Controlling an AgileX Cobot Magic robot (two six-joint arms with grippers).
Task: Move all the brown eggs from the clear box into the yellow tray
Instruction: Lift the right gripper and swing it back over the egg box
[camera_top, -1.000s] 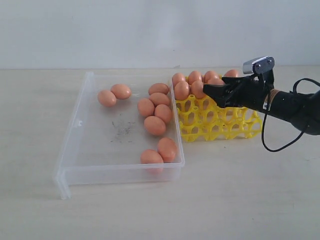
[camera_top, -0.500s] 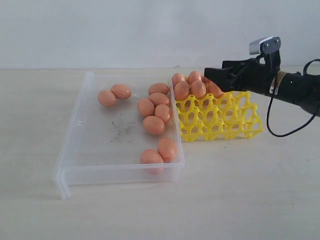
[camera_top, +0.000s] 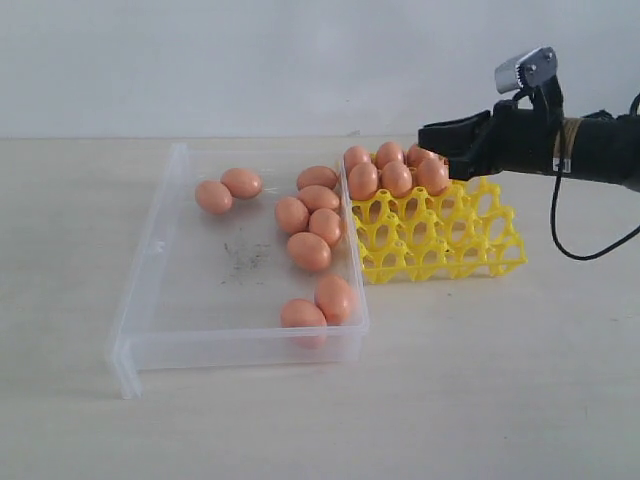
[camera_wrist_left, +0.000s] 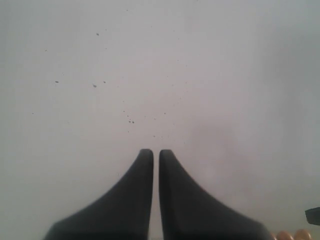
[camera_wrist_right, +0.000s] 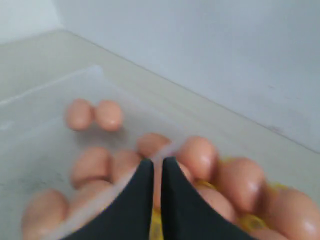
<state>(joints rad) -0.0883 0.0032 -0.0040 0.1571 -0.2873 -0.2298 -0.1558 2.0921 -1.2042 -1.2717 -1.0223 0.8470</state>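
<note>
My closed, empty right gripper (camera_top: 428, 135) hangs over the yellow tray (camera_top: 440, 252), with the clear box's (camera_top: 150, 250) nearest brown egg (camera_top: 318, 177) at its eight o'clock.

Lab-style test setup, pale wooden tabletop (camera_top: 300, 430), plain white wall (camera_top: 200, 60)

Matte smooth brown eggs (camera_top: 309, 251), transparent glossy plastic clear box (camera_top: 150, 270), shiny yellow tray (camera_top: 440, 245) of plastic lattice

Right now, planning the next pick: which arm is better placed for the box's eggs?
Right. Its fingers hang over the tray, beside the box with the eggs; the left arm is absent from the exterior view.
</note>
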